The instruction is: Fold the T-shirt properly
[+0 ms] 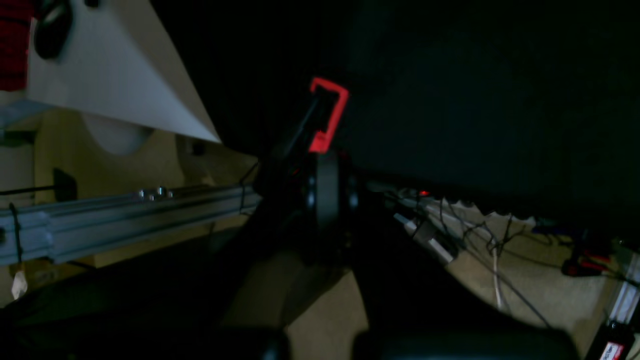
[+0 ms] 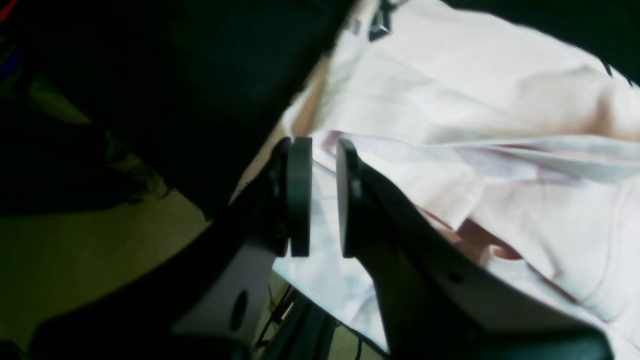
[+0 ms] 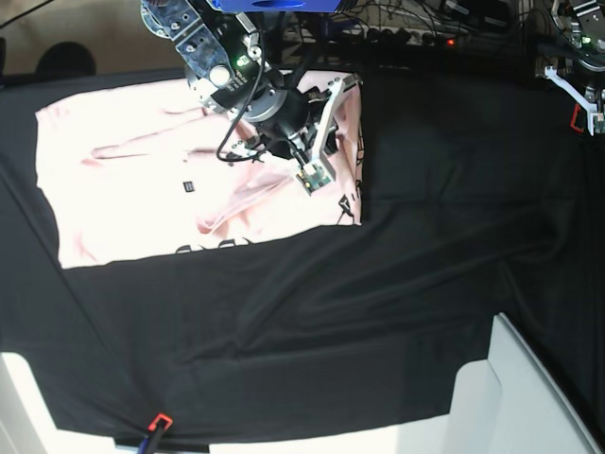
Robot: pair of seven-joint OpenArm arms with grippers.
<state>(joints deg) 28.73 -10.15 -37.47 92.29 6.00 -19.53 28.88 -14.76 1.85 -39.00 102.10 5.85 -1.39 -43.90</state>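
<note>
Pale pink cotton T-shirt (image 3: 142,180) lies at 10 o'clock on black-clothed bench (image 3: 425,236), partly folded | right gripper (image 2: 324,195) at shirt's edge, jaws slightly parted, empty | left gripper (image 3: 586,104) parked at 2 o'clock, jaws closed, empty.

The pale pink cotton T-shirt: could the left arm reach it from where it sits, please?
Probably not readily: the left arm sits at the far edge of the black cloth, well away from the pale pink cotton T-shirt.

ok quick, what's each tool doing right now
left tool: shut, holding nothing, parked off at the table edge away from the T-shirt.
right tool: jaws slightly apart over the T-shirt's edge; it isn't gripping the cloth.
</note>
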